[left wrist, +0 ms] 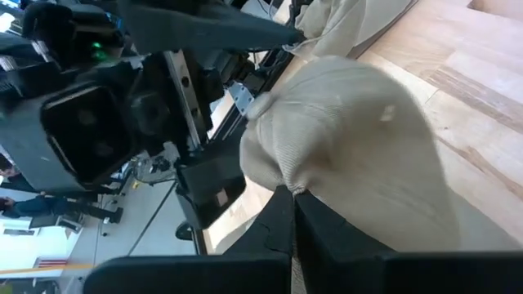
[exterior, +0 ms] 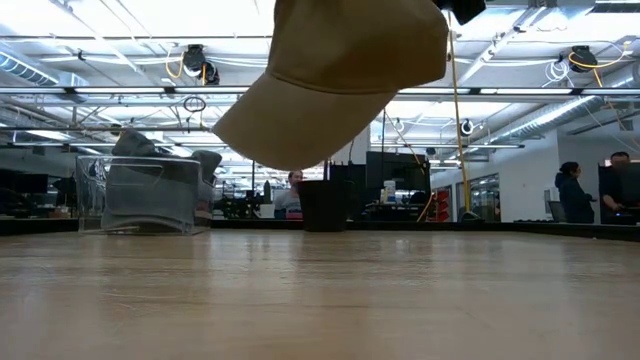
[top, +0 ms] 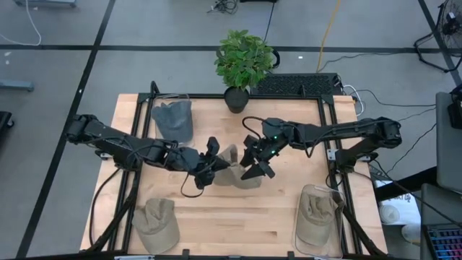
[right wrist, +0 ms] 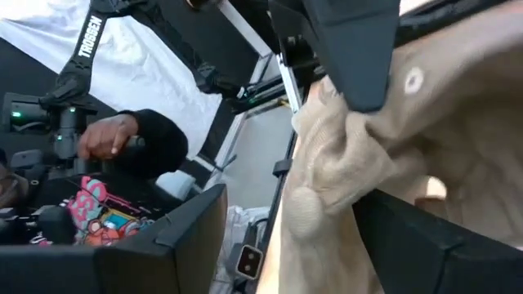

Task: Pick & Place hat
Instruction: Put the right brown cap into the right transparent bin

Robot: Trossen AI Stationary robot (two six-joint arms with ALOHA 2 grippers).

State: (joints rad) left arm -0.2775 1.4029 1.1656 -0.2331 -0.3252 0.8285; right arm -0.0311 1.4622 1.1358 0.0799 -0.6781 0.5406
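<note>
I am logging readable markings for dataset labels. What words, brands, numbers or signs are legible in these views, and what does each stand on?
"TROSSEN": white letters along a dark robot arm link, seen in the right wrist view.
Pink print on a person's dark garment: too blurred to read.
The beige fabric cap, the clear plastic bins and the light wooden table: no readable text.

Overhead, table-level, wrists likely near hat (exterior: 340, 75)

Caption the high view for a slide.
Both arms hold a tan cap above the wooden table, between three other caps.
</note>
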